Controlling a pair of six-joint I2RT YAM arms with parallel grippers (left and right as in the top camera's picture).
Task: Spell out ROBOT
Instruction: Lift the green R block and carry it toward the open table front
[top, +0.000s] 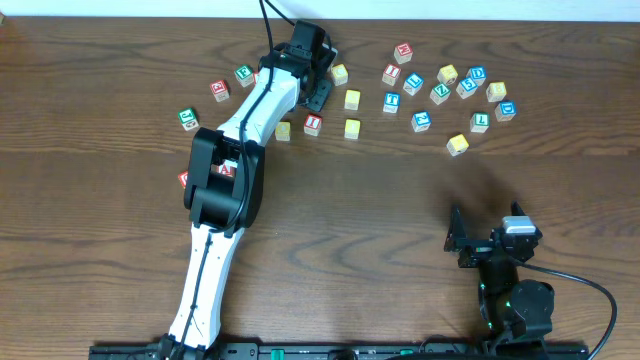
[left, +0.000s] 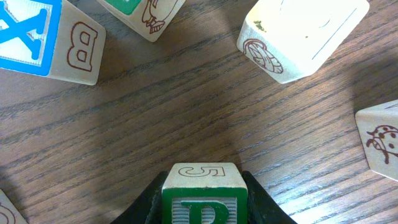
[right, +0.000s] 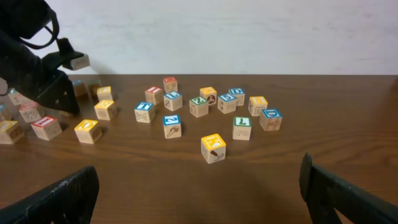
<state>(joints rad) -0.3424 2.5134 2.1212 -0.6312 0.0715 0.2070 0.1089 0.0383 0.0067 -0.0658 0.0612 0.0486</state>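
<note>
Though hidden overhead, left jaws clamp a green-lettered block (left: 202, 190) in the wrist view; right jaws gape.

blocks (top: 421, 120) scattered on table (top: 400, 220), far side

green-lettered block (left: 200, 186) cut off at bottom edge, red block (top: 184, 179) half under left arm (top: 255, 110)

Wooden letter blocks (top: 416, 84) lie scattered along the far side: loose cluster far right, fewer far left. Green-letter block (left: 202, 183), "5" on its side face, upright, clamped in left gripper (left: 204, 208).
</note>
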